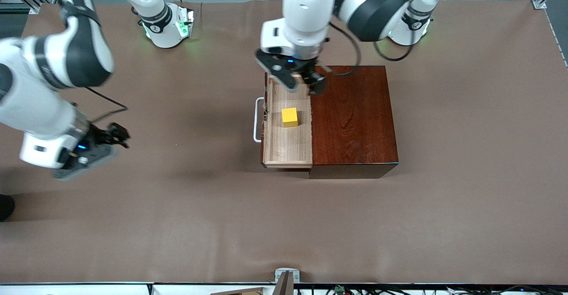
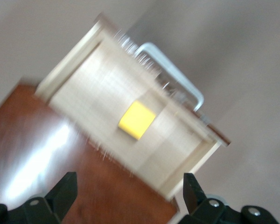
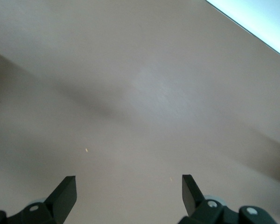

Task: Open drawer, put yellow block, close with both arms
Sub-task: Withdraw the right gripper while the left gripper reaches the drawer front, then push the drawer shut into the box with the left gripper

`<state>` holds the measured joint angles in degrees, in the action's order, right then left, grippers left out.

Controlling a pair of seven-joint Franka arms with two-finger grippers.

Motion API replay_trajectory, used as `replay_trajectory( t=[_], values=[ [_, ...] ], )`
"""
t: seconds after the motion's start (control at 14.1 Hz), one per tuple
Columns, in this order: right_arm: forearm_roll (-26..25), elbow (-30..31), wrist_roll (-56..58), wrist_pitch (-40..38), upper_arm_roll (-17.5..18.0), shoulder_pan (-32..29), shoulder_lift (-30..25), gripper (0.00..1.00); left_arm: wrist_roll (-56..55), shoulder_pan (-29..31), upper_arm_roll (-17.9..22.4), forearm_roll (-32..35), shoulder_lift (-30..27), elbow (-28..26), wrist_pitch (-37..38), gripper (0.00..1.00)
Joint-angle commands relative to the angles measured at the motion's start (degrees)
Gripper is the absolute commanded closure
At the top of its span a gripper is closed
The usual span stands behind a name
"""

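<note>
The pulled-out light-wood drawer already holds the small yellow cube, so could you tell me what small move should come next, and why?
Probably bring the open right hand toward the white bar handle to push the light-wood drawer shut: the small yellow cube sits inside, and the open left hand is empty.

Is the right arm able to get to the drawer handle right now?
Probably yes. The white handle faces the right arm's end of the table, with only bare table between it and the open right gripper; the left gripper hangs over the drawer.

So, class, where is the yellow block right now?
The yellow block lies in the open drawer, pulled out of the wooden box at mid-table, nearer the front camera than the open left gripper above.
</note>
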<state>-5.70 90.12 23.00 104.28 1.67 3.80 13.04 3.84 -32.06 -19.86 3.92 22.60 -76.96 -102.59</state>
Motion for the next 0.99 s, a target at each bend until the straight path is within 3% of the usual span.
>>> replay_trajectory(
  t=[0.0, 0.28, 0.57, 0.92],
  values=[
    [1.73, 3.3, -2.6, -3.72, -1.75, -0.11, -6.35, 0.0, 12.47, -2.56, -0.09, 0.74, 4.98, 3.48, -5.13, 0.0],
    [4.29, 3.22, -10.07, -11.19, -2.46, -1.42, -11.28, 0.0, 28.12, -4.76, -0.7, -0.14, 11.4, 4.27, -14.73, 0.0],
    [6.93, 3.3, -13.94, -16.64, -2.11, -3.71, -15.05, 0.0, 29.47, -5.64, -0.8, -1.02, 17.02, 4.63, -22.55, 0.0],
    [6.93, 2.6, -23.17, -20.87, -1.76, -3.71, -16.73, 0.0, 32.62, -5.55, 1.13, -0.67, 20.9, 4.45, -23.61, 0.0]
  ],
)
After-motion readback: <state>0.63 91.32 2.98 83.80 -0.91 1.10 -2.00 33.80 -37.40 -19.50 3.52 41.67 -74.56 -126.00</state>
